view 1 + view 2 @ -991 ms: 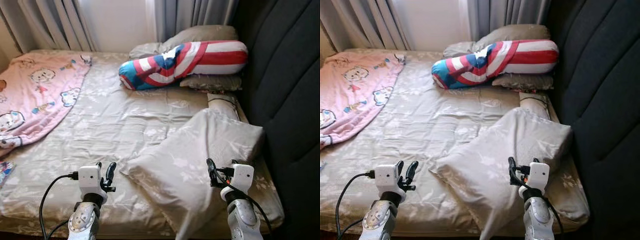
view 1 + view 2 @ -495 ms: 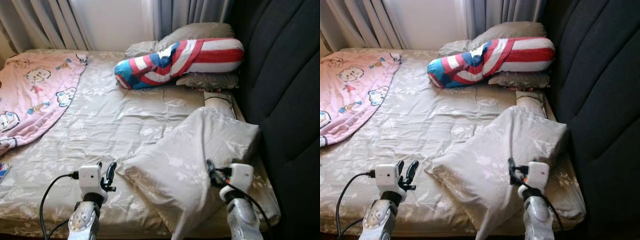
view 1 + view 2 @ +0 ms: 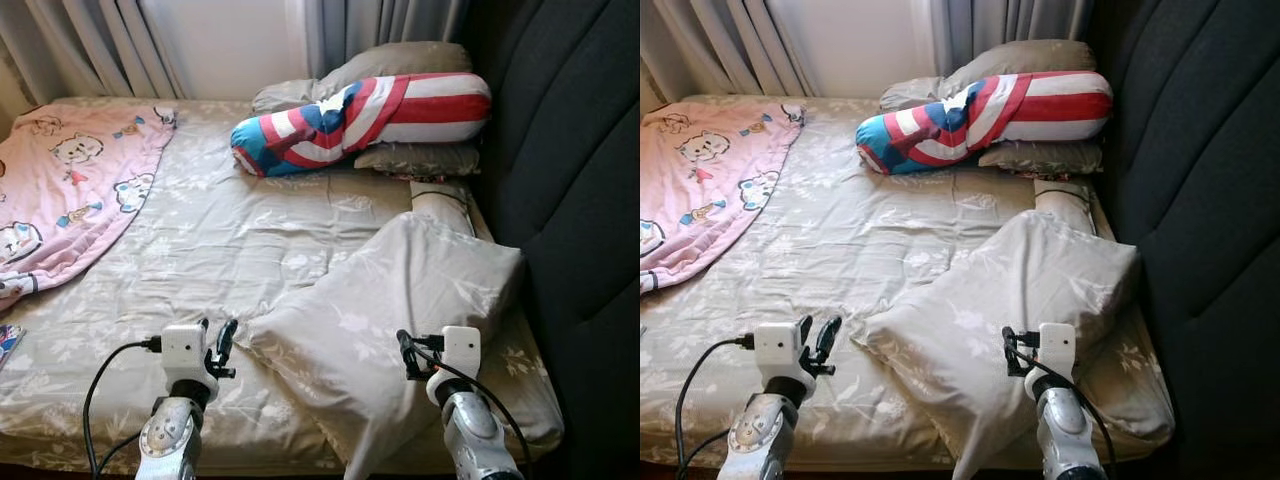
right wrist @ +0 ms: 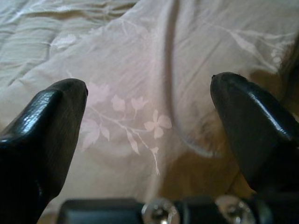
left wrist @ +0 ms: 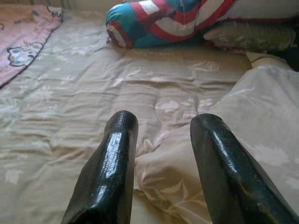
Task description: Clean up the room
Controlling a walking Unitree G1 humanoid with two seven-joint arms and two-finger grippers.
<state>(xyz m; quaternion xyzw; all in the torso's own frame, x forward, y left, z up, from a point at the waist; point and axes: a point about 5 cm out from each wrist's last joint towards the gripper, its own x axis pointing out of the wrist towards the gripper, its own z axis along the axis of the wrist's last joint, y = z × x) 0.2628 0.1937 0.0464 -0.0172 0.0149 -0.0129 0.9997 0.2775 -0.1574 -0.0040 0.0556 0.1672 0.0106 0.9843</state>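
Both our grippers, left [image 3: 224,343] and right [image 3: 404,353], hover with fingers spread apart at the beige pillow [image 3: 385,320] on the bed [image 3: 230,240].

Bed [image 3: 230,240] in beige floral sheet, beige pillow [image 3: 390,310], striped bolster [image 3: 360,110], pink blanket [image 3: 70,190]

No readable text, labels, brands or numbers anywhere; only pictures and patterns on bedding
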